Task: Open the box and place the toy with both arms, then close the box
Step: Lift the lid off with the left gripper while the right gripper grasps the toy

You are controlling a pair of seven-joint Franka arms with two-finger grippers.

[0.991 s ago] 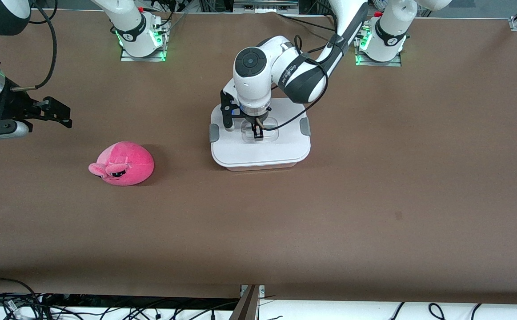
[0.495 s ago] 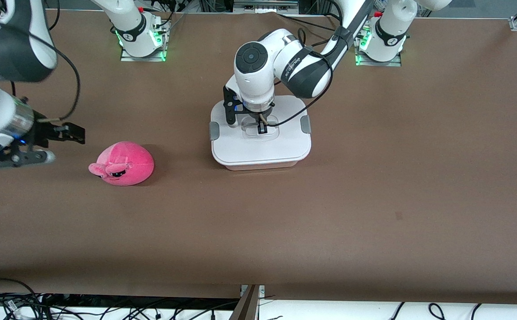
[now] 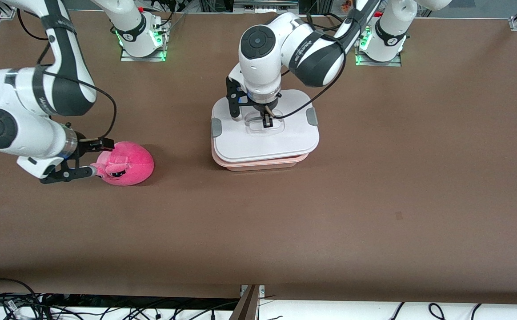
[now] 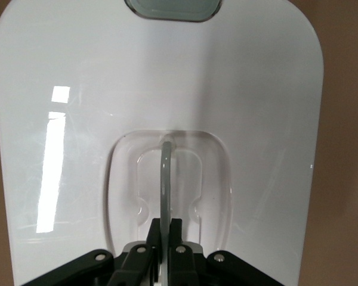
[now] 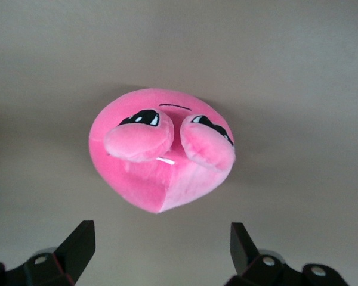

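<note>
Now the left hand (image 3: 266, 123) pinches the white lid's (image 3: 267, 142) clear handle (image 4: 164, 179), seemingly raised off the pinkish translucent box (image 3: 258, 163); the right hand (image 3: 90, 158), wide open, descends toward the hot-pink plush toy (image 3: 127, 164).

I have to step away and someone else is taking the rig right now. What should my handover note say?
Left gripper: shut on the lid handle, with the white lid raised just clear of the pinkish box and directly over it.
Right gripper: jaws open, still above the pink plush toy, not gripping it.
Toy lies on the table, beside the box toward the right arm's end.
Done: lid gripped and lifted off.
Left: move lid aside, grasp toy, place it in the box, put the lid back on.
</note>
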